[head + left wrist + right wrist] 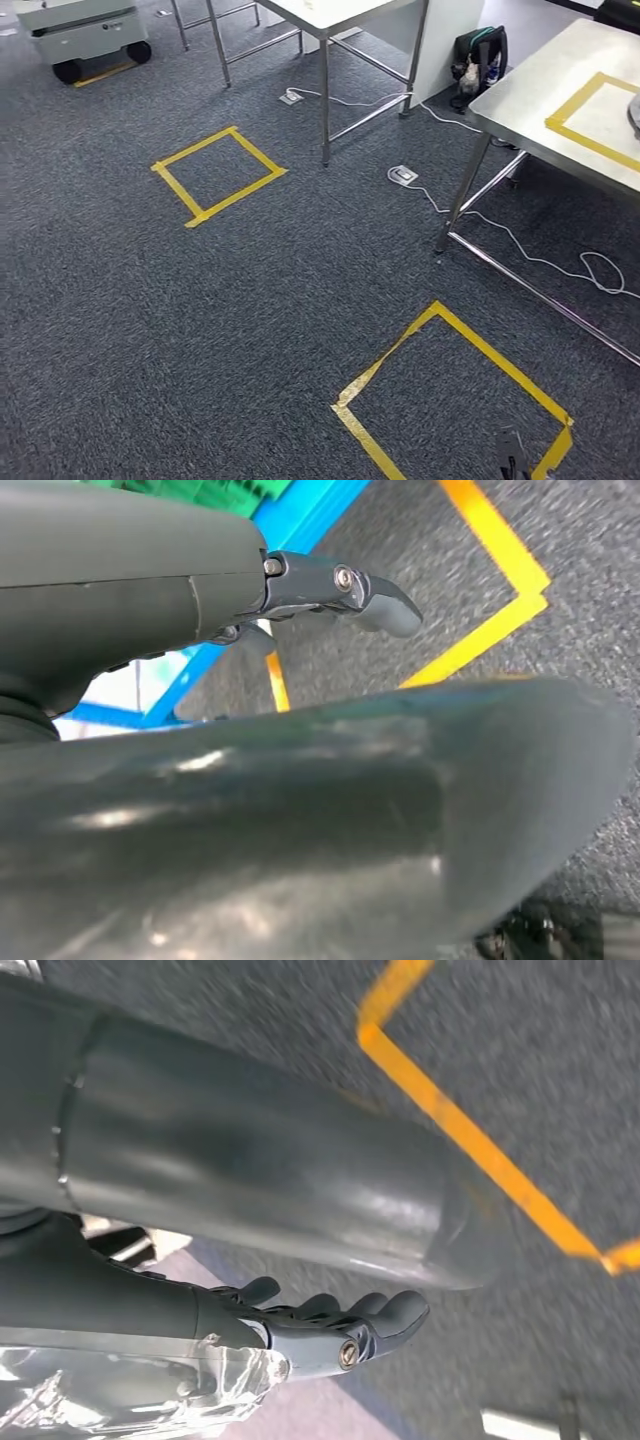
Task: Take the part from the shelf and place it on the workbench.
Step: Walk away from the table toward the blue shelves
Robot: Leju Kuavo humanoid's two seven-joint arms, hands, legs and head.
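Carpet, dark grey, is spreading across the whole floor. Closest in, the left robot hand is hanging over it with its fingers stretched out straight and its thumb standing apart from them, nothing lying between them. A blue frame and something green are showing behind it. The right robot hand is hanging the same way, fingers extended, thumb apart, carpet showing in the gap. A crinkled silvery surface is lying against the back of those fingers; what it is cannot be told.

A yellow tape square is marking the floor near the bottom edge, and a second tape square is lying farther off to the left. A white cable is trailing under the steel counter on the right, which is carrying a taped yellow outline. Beyond are standing another table, a dark bag and a white wheeled machine. Where the part is lying cannot be told.
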